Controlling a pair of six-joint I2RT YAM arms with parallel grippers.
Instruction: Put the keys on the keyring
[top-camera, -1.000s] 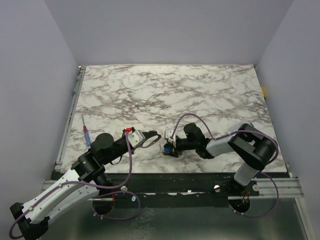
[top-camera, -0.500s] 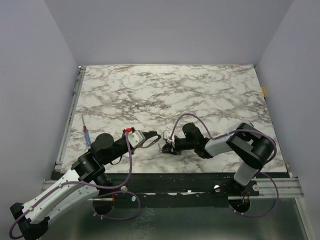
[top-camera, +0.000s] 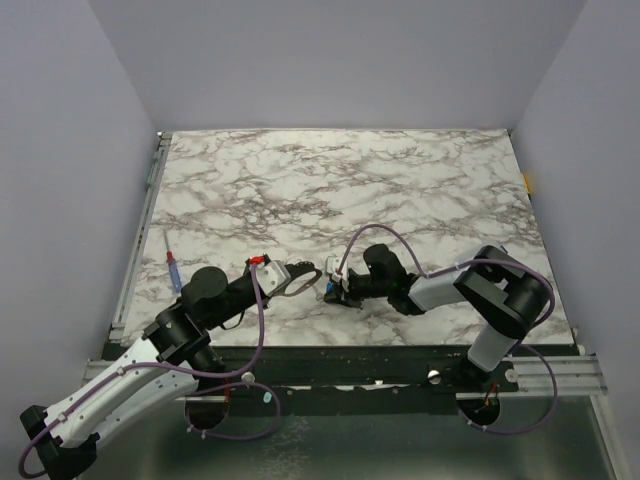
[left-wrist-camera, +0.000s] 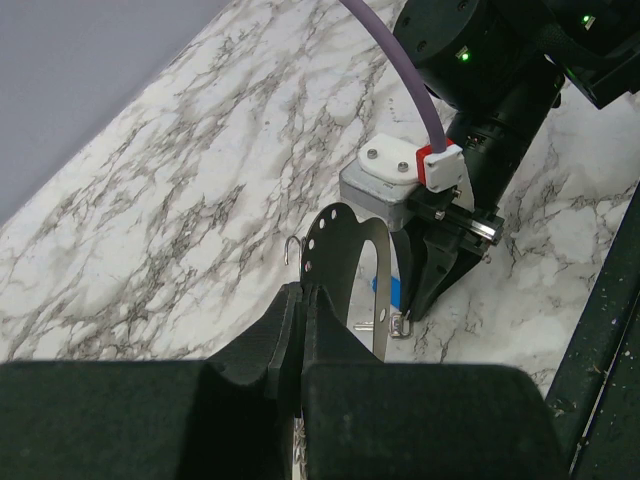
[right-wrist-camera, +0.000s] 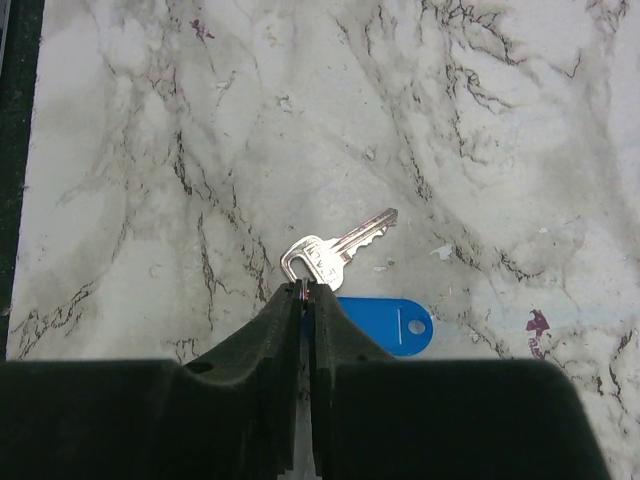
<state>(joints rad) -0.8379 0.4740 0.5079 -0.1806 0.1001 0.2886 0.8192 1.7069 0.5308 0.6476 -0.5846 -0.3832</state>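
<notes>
Progress looks early: as far as the pictures show, no key is on the ring yet.

The left end effector (left-wrist-camera: 302, 295) is fully closed. From between its fingers rises the thin silvery metal keyring (left-wrist-camera: 345, 255), held up off the grey-veined white marble surface (top-camera: 420, 180) and presented towards the other arm. In the left wrist view it reads as a curved, shiny band with small holes near one edge. Nothing can be seen hanging from it.

The right end effector (right-wrist-camera: 303, 290) points down at the surface just beside the ring, its jaws drawn almost together. Their tips sit at the rounded head of a small flat silver key (right-wrist-camera: 330, 252), which lies flat on the marble with its blade angled away. The fingertips meet right at the edge of the head, so I cannot tell whether the key is actually pinched or only touched.

Just beside that key, partly hidden by the fingers, lies a bright blue oval key tag (right-wrist-camera: 385, 326) with a hole in it, also flat on the surface.

A long blue-and-red-handled screwdriver (top-camera: 173, 266) lies well apart, near the left edge, and has no part in this.

What is done, I judge: the ring is secured and offered. What is left is nearly everything. The silver key must be lifted cleanly off the marble, its hole brought to the ring's opening and threaded on. Then the same goes for the blue tag.
</notes>
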